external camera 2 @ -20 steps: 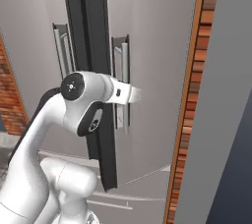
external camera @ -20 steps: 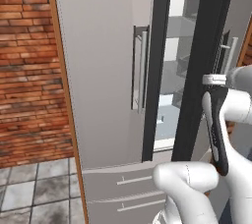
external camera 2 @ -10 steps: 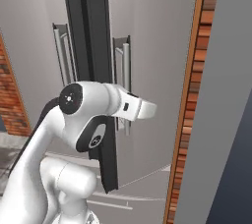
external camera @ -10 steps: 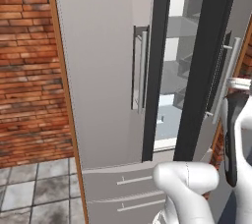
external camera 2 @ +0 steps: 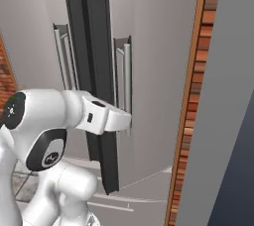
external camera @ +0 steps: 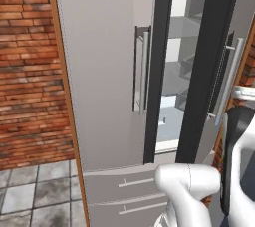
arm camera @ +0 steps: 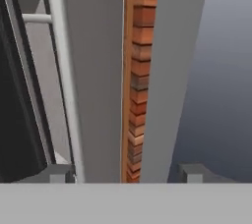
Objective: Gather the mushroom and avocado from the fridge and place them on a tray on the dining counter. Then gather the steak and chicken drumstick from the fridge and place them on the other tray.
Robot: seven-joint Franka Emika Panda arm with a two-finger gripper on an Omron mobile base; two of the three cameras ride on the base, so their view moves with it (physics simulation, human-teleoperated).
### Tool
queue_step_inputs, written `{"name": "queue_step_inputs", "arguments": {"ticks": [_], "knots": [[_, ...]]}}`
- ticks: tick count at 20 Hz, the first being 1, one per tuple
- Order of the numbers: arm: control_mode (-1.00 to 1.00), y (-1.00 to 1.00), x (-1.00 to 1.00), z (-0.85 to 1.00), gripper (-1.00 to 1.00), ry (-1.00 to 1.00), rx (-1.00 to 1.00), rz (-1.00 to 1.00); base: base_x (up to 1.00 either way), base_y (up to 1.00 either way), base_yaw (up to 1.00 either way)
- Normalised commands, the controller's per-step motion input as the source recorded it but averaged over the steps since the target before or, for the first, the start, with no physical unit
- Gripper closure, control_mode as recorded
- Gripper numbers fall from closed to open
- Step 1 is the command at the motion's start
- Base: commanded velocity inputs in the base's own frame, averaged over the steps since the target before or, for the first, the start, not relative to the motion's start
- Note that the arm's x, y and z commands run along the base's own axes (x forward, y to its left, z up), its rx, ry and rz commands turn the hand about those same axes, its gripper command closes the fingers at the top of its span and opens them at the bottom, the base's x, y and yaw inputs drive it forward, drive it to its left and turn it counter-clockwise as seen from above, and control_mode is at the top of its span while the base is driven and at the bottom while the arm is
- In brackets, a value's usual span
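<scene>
Jaws now apart — gripper (arm camera: 123,171) off the right door handle (arm camera: 64,80) at frame left; fridge (external camera: 104,71) door ajar in the left base view — food inside unseen.

Fridge (external camera: 104,71) stands on grey tiled floor (external camera: 30,201), door ajar.

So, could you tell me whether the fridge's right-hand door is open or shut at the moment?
Partly open. In the left base view the fridge shows pale interior shelves through a gap beside the left door's handle.
</scene>
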Motion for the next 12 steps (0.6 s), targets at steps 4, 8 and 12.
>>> {"name": "queue_step_inputs", "arguments": {"ticks": [4,8,12], "knots": [[-1.0,1.0,0.04,0.38,-1.0,0.12,-0.14,0.0,0.0,0.0,0.0],[-1.0,1.0,0.29,0.31,-1.0,0.18,-0.12,0.0,0.0,0.0,0.0],[-1.0,1.0,0.45,0.08,-1.0,0.25,-0.19,0.0,0.0,0.0,0.0]]}}
